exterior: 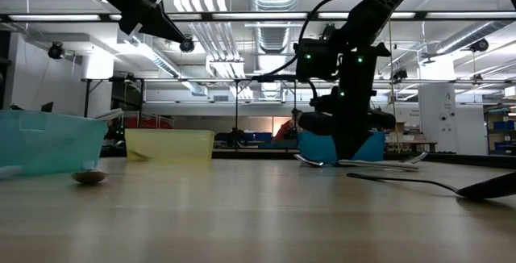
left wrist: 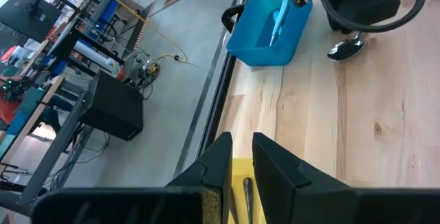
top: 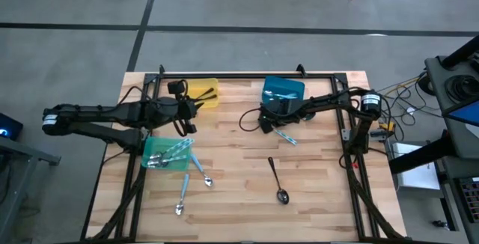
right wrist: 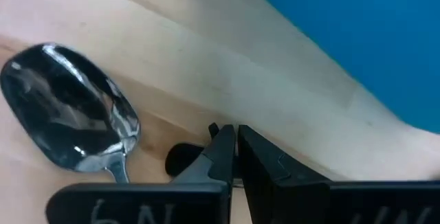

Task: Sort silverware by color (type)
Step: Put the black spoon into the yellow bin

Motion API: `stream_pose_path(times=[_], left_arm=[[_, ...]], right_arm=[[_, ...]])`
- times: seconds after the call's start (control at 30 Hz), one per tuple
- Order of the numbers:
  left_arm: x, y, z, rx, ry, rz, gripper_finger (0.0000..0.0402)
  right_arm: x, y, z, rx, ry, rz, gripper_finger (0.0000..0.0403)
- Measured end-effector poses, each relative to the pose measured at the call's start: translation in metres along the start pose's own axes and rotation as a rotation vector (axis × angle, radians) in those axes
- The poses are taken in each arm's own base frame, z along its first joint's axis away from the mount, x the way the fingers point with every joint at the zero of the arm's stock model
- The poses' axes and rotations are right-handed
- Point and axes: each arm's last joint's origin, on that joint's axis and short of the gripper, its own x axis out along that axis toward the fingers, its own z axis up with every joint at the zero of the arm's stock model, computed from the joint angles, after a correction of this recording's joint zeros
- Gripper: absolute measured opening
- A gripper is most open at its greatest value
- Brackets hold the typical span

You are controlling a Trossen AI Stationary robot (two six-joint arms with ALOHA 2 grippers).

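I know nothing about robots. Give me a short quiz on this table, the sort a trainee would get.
1. True or false: the right pincer stands wide open.
2. Which bin is the right pincer beside? A. yellow bin B. blue bin C. green bin
3. Fill in: the long dark spoon lies on the bare ____, not in a bin.

Key: 1. False, it is shut. 2. B. 3. Table.
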Motion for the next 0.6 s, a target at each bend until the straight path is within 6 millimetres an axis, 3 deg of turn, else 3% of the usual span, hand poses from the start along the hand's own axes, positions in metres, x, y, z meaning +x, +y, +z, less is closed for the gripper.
stream_pose_path(times=[0.6], left_arm=[[0.0, 0.0, 0.0, -0.005, 0.0, 0.001, 0.004]], right_arm=[[-0.011, 0.005, -0.023, -0.196, 0.192, -0.015, 0.0012]])
